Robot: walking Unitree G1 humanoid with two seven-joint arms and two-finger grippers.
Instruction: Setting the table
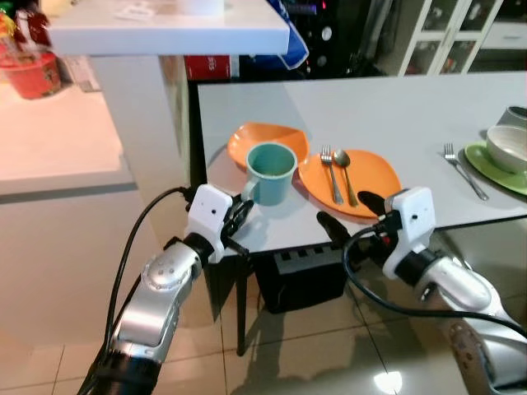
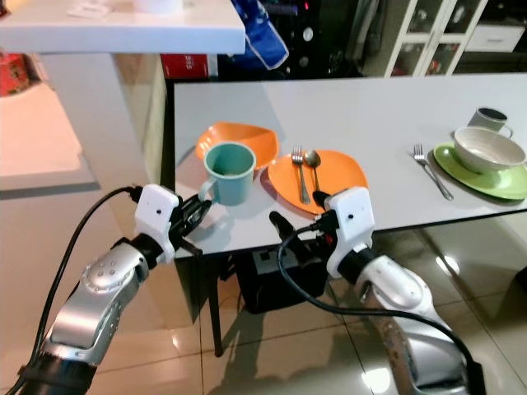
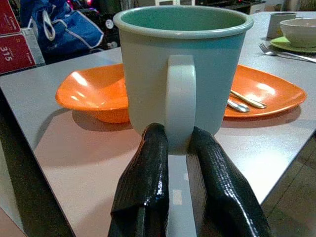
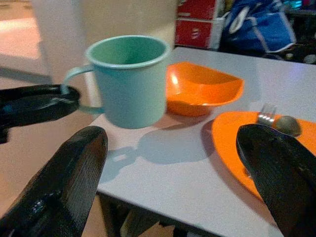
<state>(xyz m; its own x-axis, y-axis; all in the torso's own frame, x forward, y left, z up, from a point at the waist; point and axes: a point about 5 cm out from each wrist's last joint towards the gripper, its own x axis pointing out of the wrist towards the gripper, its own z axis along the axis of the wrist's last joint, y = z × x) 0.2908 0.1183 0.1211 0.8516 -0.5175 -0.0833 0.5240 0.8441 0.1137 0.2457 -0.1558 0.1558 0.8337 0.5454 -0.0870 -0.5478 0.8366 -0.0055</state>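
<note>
White table (image 1: pixel 395 107) near its front edge: left gripper (image 1: pixel 240 216) pinches the green mug (image 1: pixel 270 172) by its handle beside the orange bowl (image 1: pixel 251 138), probably positioning it; right gripper (image 1: pixel 352 216) waits spread by the orange plate (image 1: pixel 366 177).

A pale green enamel mug (image 1: pixel 271 171) is held centre frame just above the grey table (image 1: pixel 395 107), an orange bowl (image 1: pixel 262 140) behind it, an orange plate (image 1: pixel 366 173) carrying a fork (image 1: pixel 331 174) and spoon (image 1: pixel 346 174) to its right.

A black box (image 1: pixel 300 280) sits on the tiled floor (image 1: pixel 329 354), below both the left gripper (image 1: pixel 244 210) and the right gripper (image 1: pixel 352 216). Far beyond them lie a blue bag (image 3: pixel 69 27) and red boxes (image 3: pixel 17 37).
</note>
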